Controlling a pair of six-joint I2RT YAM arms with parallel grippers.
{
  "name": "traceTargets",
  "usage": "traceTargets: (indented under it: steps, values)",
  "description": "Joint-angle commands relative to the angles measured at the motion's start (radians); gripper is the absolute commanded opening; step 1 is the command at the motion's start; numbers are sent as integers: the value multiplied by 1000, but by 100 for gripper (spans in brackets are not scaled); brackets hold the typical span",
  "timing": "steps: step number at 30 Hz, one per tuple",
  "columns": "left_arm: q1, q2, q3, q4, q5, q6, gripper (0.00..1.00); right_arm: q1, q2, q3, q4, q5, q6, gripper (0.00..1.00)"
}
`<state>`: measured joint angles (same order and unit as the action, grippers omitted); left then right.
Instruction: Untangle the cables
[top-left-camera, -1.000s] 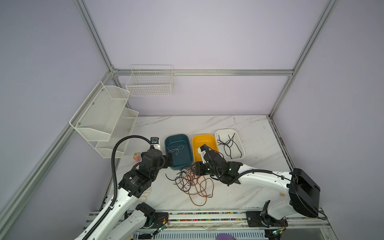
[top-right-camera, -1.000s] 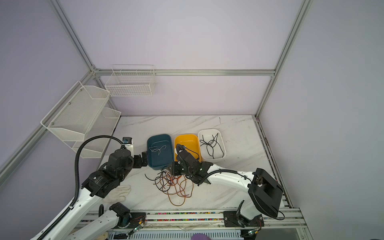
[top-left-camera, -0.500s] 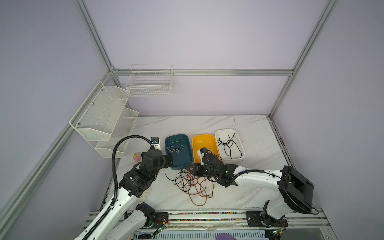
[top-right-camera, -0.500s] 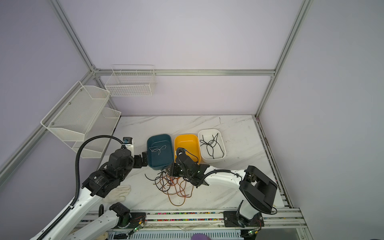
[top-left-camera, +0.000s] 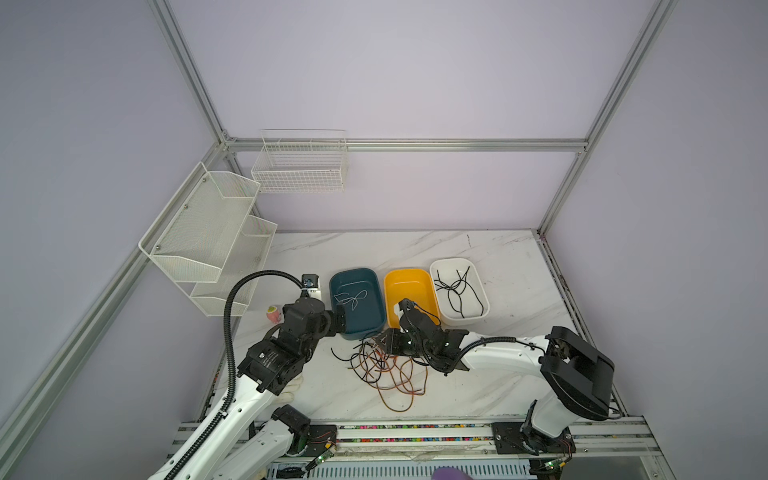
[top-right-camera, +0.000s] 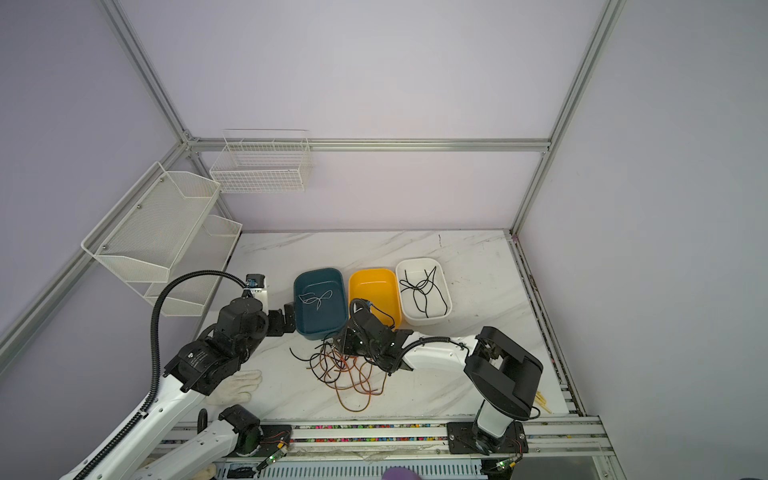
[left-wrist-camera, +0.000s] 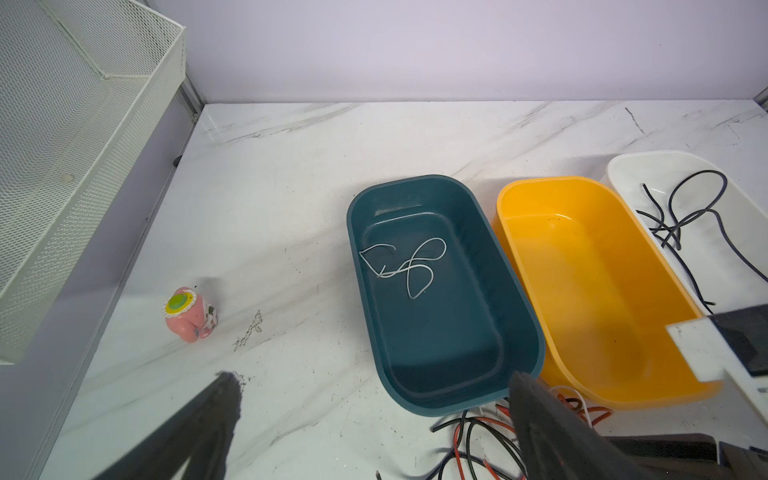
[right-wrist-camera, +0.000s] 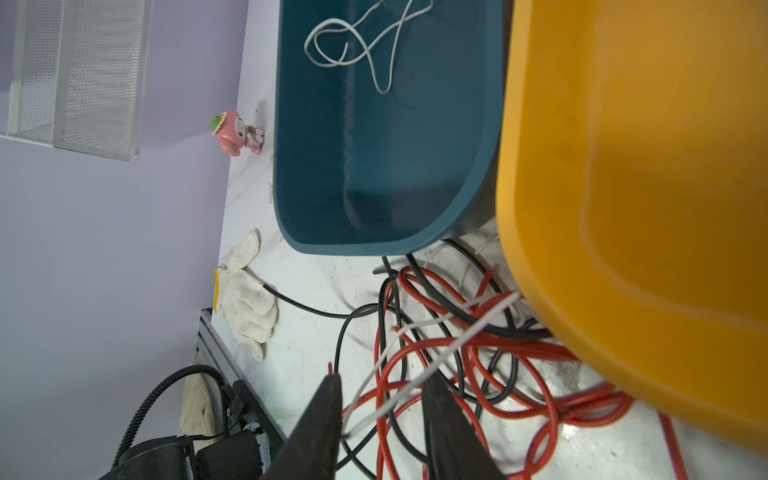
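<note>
Cables (top-left-camera: 384, 368) crowd the near rims of teal bin (top-left-camera: 363, 333) and yellow bin (top-left-camera: 409, 272); bare table (top-left-camera: 478, 401) lies right. Right gripper (right-wrist-camera: 382, 376), jaws partly apart, straddles 1 white strand (right-wrist-camera: 457, 340); left gripper (left-wrist-camera: 372, 376) gapes left of them.
</note>
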<state>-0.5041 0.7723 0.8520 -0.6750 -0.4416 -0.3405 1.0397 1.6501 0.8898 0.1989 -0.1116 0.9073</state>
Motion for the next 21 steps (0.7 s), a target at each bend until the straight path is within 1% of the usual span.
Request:
traceTargets:
  steps: [1, 5, 13, 17, 21]
  values:
    - [6, -5, -39, 31, 3, -2, 100, 5, 11, 19, 35, 11, 5, 28]
    - [5, -5, -39, 32, 3, -3, 100, 5, -1, 25, 37, 8, -9, 17]
    - [6, -5, -39, 32, 7, 0, 100, 6, -71, 40, -23, 30, -53, 2]
    - [6, -5, -38, 32, 8, 0, 100, 6, -108, 67, -60, 16, -100, 0]
    - [5, -4, -39, 32, 10, 0, 100, 13, -111, 134, -178, 20, -191, 0]
